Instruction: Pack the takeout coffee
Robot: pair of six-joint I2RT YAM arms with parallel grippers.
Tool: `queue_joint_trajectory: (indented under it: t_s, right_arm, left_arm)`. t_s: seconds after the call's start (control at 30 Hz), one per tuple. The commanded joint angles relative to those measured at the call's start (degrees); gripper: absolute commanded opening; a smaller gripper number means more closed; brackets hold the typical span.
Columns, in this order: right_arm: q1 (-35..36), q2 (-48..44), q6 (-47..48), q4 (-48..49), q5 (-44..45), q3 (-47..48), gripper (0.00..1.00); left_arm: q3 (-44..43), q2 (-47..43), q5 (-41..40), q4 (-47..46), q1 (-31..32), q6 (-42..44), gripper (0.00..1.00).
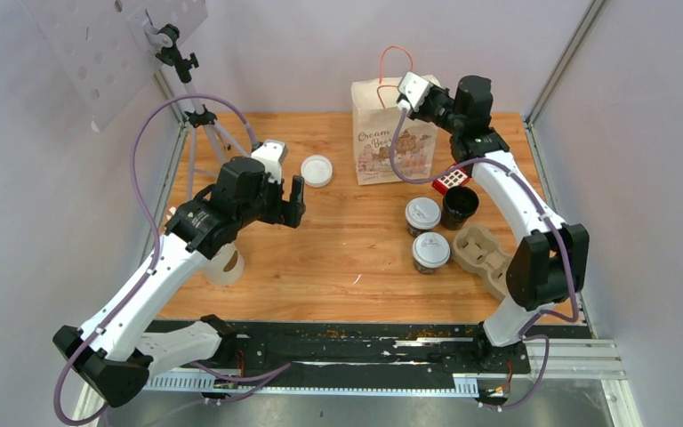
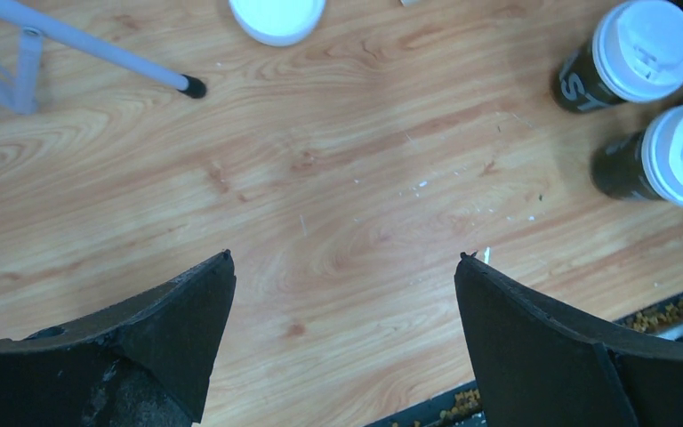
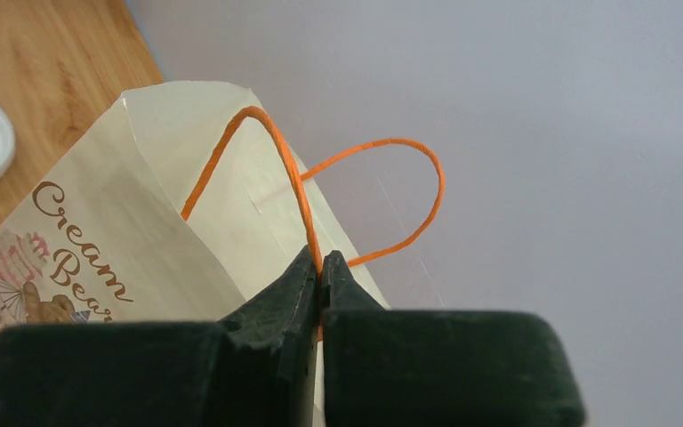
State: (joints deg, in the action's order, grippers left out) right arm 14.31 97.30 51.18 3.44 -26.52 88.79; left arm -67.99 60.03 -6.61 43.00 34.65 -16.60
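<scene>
Two takeout coffee cups with dark sides and white sip lids stand upright side by side on the wooden table, one behind the other. Both show at the right edge of the left wrist view, the far cup and the near cup. A cream paper bag stands upright at the back. My right gripper is shut on one orange handle of the bag, above its top edge. My left gripper is open and empty above bare table, well left of the cups.
A loose white lid lies left of the bag. A lidless dark cup and a cardboard cup carrier sit right of the coffees. A small red-and-white object lies behind them. A pale lidless cup stands under my left arm. A tripod stands back left.
</scene>
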Motion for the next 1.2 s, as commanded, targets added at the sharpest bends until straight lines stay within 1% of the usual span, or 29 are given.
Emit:
queue_joint_trajectory:
  t_s: [0.0,0.1,0.27,0.37,0.47,0.57,0.63,0.73,0.87,0.93,1.07,1.13,1.17]
  right_arm:
    - [-0.02,-7.63,0.9,-0.73,-7.07,-3.45,0.0]
    - [0.4,-10.69,2.06,-3.05,-8.36,-6.4,0.0]
    - [2.13,-15.23,2.1,-3.21,-10.86,-11.8,0.0]
    - [4.8,-17.29,1.89,-1.4,-8.96,-14.99,0.0]
    - [7.12,-17.97,-0.62,2.07,-7.89,-17.08,0.0]
    - [9.86,-16.66,-2.85,4.16,-5.24,-16.62,0.0]
    - [11.75,-15.39,-3.66,4.91,-2.79,-15.45,0.0]
    - [13.78,-13.62,-6.82,7.61,0.02,-13.84,0.0]
    - [15.42,-11.47,-11.06,8.99,0.77,-11.23,0.0]
    - [16.55,-10.26,-12.79,9.75,2.37,-9.98,0.0]
    - [20.19,-7.92,-15.95,8.42,10.17,-6.75,0.0]
    - [21.52,-7.82,-17.16,9.32,13.2,-7.18,0.0]
    - [22.52,-7.09,-20.31,10.3,16.55,-7.1,0.0]
  left_arm:
    - [-5.49,1.78,-3.9,-1.13,-0.64,-0.1,1.0]
    - [-6.94,2.56,-3.44,-0.65,-0.64,0.28,1.0]
    - [-6.41,1.95,-3.69,-1.56,-0.95,-1.59,0.98]
    - [-6.71,2.34,-3.51,-0.52,-2.19,-4.86,0.96]
    - [-7.31,3.35,-0.44,0.23,-5.38,-7.35,0.95]
    - [-8.87,4.45,2.64,0.28,-8.25,-9.14,0.95]
    - [-9.8,4.76,3.16,-0.02,-9.07,-9.32,0.95]
    - [-11.07,5.06,2.4,0.25,-9.99,-8.46,0.95]
    - [-12.51,5.3,3.33,1.21,-13.44,-7.26,0.95]
    - [-13.18,5.16,3.66,1.2,-15.11,-5.38,0.98]
    - [-15.51,5.59,4.17,2.18,-16.24,-1.0,1.0]
    - [-17.13,6.68,4.79,3.95,-16.44,-0.34,1.0]
    - [-17.31,7.35,5.34,4.66,-16.7,-1.29,1.0]
